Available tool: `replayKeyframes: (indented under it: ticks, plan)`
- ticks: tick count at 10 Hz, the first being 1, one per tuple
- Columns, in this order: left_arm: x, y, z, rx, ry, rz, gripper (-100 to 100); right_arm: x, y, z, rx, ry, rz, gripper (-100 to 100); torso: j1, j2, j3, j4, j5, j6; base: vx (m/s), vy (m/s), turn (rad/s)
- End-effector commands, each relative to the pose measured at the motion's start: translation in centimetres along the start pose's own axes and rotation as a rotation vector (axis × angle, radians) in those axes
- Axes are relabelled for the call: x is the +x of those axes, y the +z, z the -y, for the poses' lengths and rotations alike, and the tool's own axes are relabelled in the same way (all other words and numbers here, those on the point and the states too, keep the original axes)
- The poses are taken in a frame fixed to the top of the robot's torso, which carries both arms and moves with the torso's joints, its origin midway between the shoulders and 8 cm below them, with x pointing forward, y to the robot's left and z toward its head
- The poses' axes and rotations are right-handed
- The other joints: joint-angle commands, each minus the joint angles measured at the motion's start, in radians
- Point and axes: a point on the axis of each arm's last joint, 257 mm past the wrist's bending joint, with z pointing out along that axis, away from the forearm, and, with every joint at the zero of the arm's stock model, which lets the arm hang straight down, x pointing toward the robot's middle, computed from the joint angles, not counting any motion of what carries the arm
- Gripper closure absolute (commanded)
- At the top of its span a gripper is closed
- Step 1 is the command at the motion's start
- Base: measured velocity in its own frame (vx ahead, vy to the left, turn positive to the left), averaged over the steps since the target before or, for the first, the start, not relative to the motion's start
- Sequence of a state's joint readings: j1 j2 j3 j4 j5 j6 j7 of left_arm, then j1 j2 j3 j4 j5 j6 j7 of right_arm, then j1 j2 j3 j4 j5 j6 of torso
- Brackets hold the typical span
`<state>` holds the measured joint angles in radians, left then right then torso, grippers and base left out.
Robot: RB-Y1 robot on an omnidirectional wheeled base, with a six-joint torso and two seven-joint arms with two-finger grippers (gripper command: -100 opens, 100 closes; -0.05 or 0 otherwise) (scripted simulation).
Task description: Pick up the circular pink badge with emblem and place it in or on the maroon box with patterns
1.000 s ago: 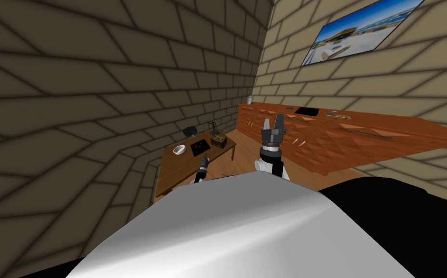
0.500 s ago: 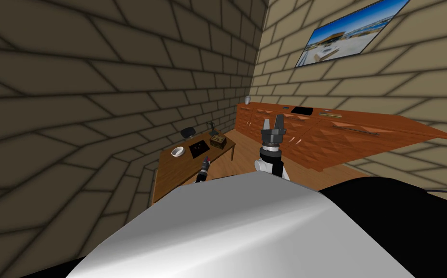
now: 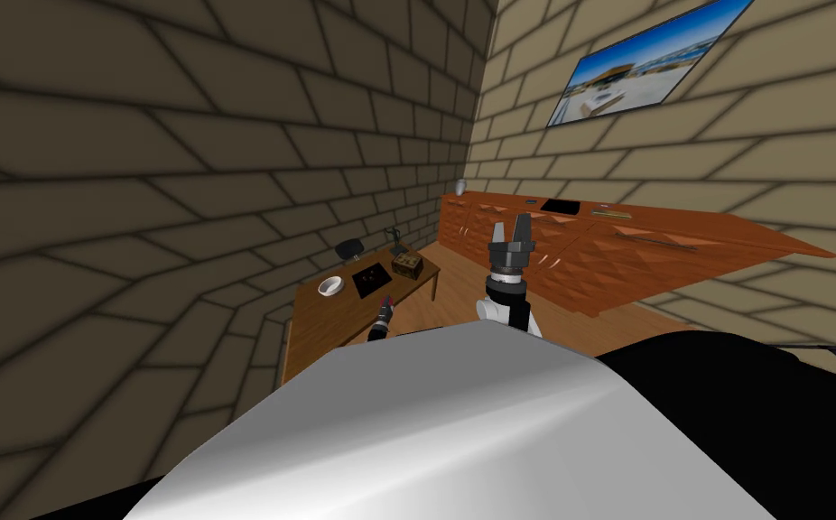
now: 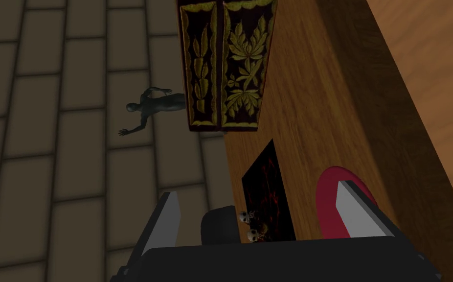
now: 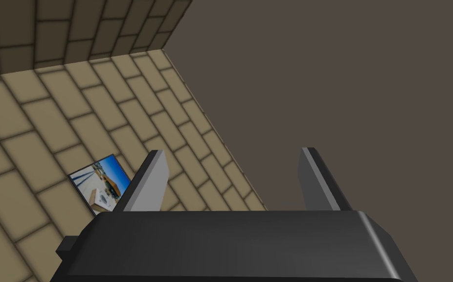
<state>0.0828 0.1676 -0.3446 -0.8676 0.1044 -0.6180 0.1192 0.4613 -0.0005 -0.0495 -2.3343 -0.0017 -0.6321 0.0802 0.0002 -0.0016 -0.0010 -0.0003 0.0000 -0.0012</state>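
Our left claw [image 4: 259,188] hangs at the bench [image 4: 328,88] edge with its fingers spread wide. The pink badge [image 4: 327,198] sits right against one finger, and the maroon box [image 4: 225,63] lies farther ahead. Our right claw [image 3: 510,219] is raised and open too.

maroon box [image 4: 225,63]: far end cut off by the frame edge | pink badge [image 4: 326,205], nearer than the box: partly covered by the left gripper [image 4: 259,188], emblem unreadable | dark panel [image 4: 263,181], just short of the box: near end hidden
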Motion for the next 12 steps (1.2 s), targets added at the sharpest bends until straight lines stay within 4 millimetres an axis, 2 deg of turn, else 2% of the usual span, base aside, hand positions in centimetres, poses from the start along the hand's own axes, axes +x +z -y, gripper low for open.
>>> replayKeyframes:
  ticks: [1,2,4,12]
  plan:
    - [-0.1,-0.2,-1.3,-0.028,0.001,-0.002,-100,0.0,0.0,0.0,0.0,0.0,0.0,0,0.0,0.0,0.0,0.0,0.0,0.0,0.011,0.022,-0.056]
    - [-0.2,-0.5,-2.3,-0.05,0.001,-0.004,-100,0.0,0.0,0.0,0.0,0.0,0.0,0,0.0,0.0,0.0,0.0,0.0,0.0,0.024,0.037,-0.101]
    - [-0.3,-0.7,-2.8,-0.061,0.002,-0.001,-100,0.0,0.0,0.0,0.0,0.0,0.0,0,0.001,-0.001,0.0,0.0,0.0,0.0,0.015,0.024,-0.017]
    - [-1.1,-2.5,-7.2,-0.162,0.008,0.0,-100,0.0,0.0,0.0,0.0,0.0,0.0,0,0.0,0.0,0.0,0.0,0.0,0.0,0.013,0.02,-0.036]
